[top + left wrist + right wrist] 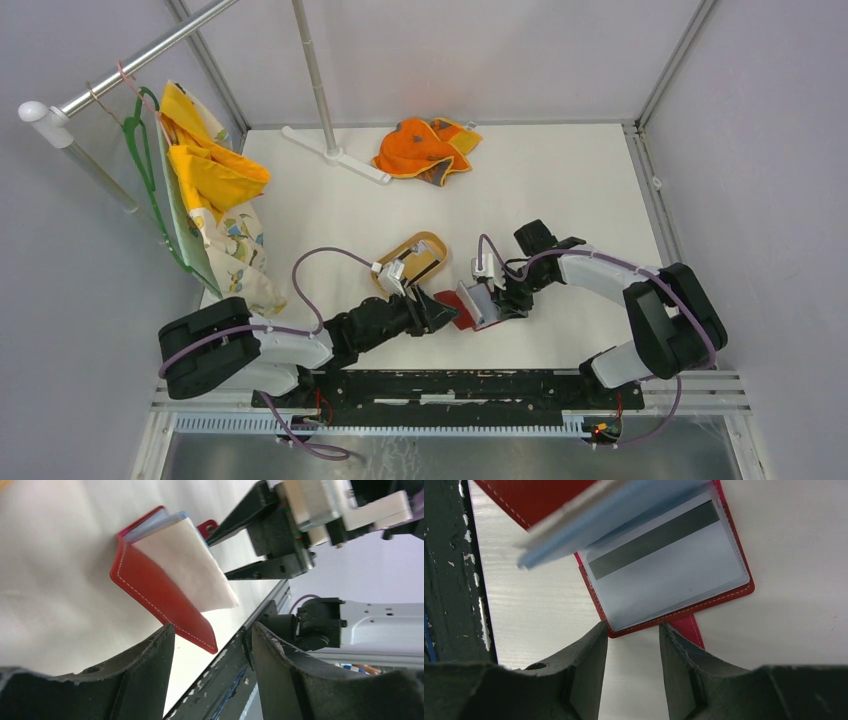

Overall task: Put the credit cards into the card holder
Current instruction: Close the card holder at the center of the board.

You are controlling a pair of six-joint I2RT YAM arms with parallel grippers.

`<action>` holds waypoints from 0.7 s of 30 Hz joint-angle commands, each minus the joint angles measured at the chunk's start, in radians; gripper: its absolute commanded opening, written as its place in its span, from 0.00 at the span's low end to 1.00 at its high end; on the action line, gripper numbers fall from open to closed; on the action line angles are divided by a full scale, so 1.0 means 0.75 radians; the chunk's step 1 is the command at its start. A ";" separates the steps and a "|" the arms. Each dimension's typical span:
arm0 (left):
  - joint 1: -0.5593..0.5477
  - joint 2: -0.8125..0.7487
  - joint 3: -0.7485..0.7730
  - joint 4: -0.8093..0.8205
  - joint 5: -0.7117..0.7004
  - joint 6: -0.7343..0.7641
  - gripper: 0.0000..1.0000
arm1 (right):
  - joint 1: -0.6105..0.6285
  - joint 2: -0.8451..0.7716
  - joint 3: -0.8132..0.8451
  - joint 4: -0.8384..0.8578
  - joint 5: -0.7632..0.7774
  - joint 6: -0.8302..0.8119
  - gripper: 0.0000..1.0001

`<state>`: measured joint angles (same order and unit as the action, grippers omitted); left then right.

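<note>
TOP VIEW
holder: red holder [463, 318] lies part open on the table [560, 200], close to the near edge, about mid-width.
around: tan tray [425, 243] just beyond the holder, toward the centre. Orange cloth [425, 150] by the far edge, well apart. Rack foot [335, 155] toward the far left corner. Hanger with yellow clothes [215, 180] over the left edge.
in the way: both arms crowd the holder. Left gripper [437, 312] is at its left side, right gripper [497, 300] at its right side. The tray sits just behind the left wrist.
fingers: too small here to read either gap.

LEFT WRIST VIEW
holder: red cover [160, 590] tilted up, pale blue leaves at its top edge. A white sheet [190, 565] sticks out of it; card or leaf, cannot tell.
in the way: right gripper [217, 559] reaches in from the far side, black fingers spread apart. Snap tab [207, 528] is just beside its upper finger.
left fingers: left fingers [150, 670] wide apart, nothing between them. One tip is right at the cover's lower edge; contact unclear.

RIGHT WRIST VIEW
holder: open, pale inside up. A card [674, 565] with a dark stripe sits in the clear pocket.
in the way: a blurred blue-grey leaf [614, 520] hangs over the top of the pocket.
right fingers: right fingers [584, 665] part open with a narrow gap, tips at the holder's near rim, gripping nothing. The tab pokes out beside one tip.
</note>
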<state>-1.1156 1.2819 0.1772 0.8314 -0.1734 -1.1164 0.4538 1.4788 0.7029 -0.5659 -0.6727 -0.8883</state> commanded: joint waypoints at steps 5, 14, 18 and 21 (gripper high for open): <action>0.001 0.113 0.146 0.170 0.110 0.153 0.64 | 0.025 0.039 -0.015 -0.061 -0.021 0.019 0.48; 0.017 0.182 0.251 0.090 0.141 0.225 0.65 | 0.020 0.002 -0.007 -0.062 -0.021 0.027 0.49; 0.026 0.237 0.299 0.060 0.150 0.255 0.63 | 0.005 -0.033 -0.005 -0.059 -0.029 0.023 0.50; 0.046 0.296 0.345 0.027 0.172 0.284 0.52 | -0.011 -0.056 0.010 -0.079 -0.041 0.007 0.51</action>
<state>-1.0988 1.4593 0.3775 0.8764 -0.0696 -0.9894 0.4606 1.4742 0.7029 -0.5846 -0.6888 -0.8787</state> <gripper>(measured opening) 0.586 0.503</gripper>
